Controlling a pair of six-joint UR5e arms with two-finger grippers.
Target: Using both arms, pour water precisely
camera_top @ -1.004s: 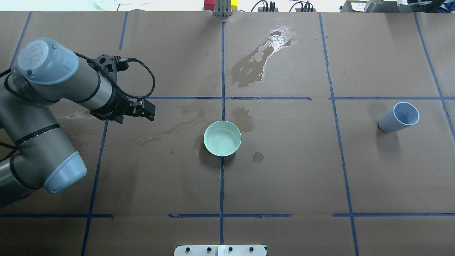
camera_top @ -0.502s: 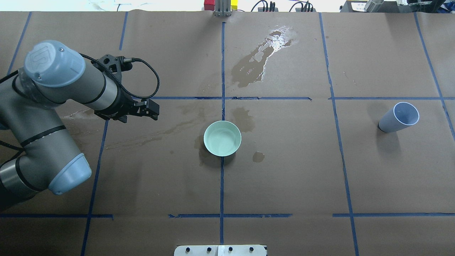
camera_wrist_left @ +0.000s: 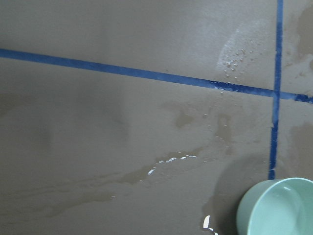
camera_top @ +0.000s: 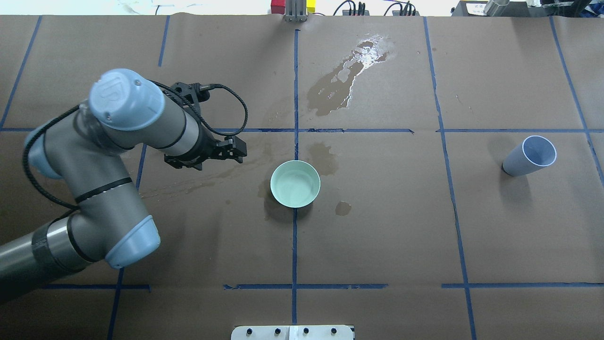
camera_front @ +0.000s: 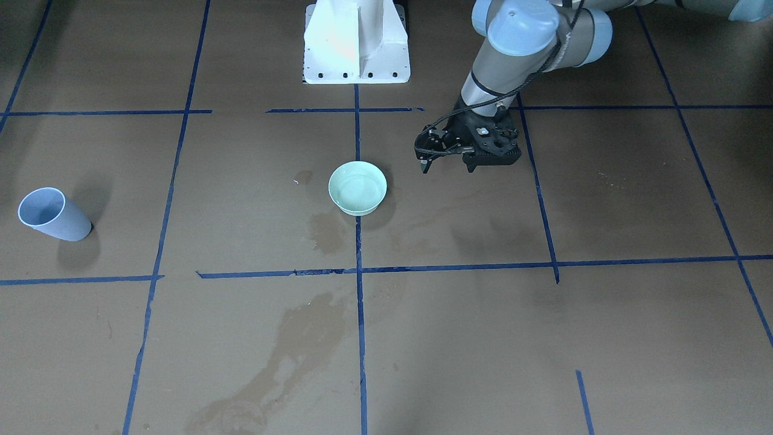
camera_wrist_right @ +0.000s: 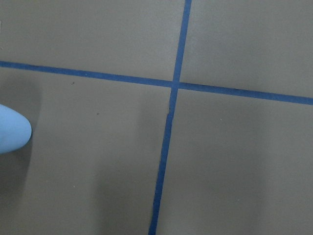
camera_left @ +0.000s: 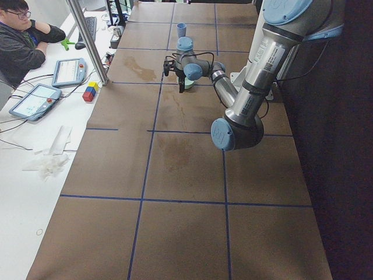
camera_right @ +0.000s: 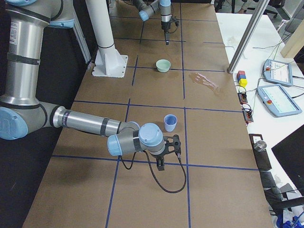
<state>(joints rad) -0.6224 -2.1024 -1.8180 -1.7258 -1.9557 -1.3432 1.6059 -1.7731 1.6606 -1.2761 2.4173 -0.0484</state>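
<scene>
Presently, left claw (camera_top: 237, 150): hung over the tabletop (camera_top: 495, 236) just to the robot's left of the bowl (camera_top: 272, 184), apart from it. Its jaws appeared wide open with nothing between them, touching nothing.

Right claw (camera_right: 160, 166): seen only in the exterior right view, pointing down near the cup (camera_top: 521, 163); it stood wide open.

Count:
- Arms, two: left arm (camera_top: 94, 189), right arm (camera_right: 90, 124).
- Bowl, one, mint-green, at the middle crossing of the blue tape lines.
- Cup, one, pale blue, upright, well apart from the bowl on the robot's right.
- Water (camera_top: 296, 185): a faint sheen inside the bowl. One glistening puddle (camera_top: 351, 78) lay beyond it, with several darker damp stains around the bowl.
- Operator (camera_left: 23, 41), one, seated at the side bench.

Hard to make out: the depth of the water. The right wrist view caught only a pale blue sliver at its left edge. The overhead and front-facing views left out the right arm altogether.
</scene>
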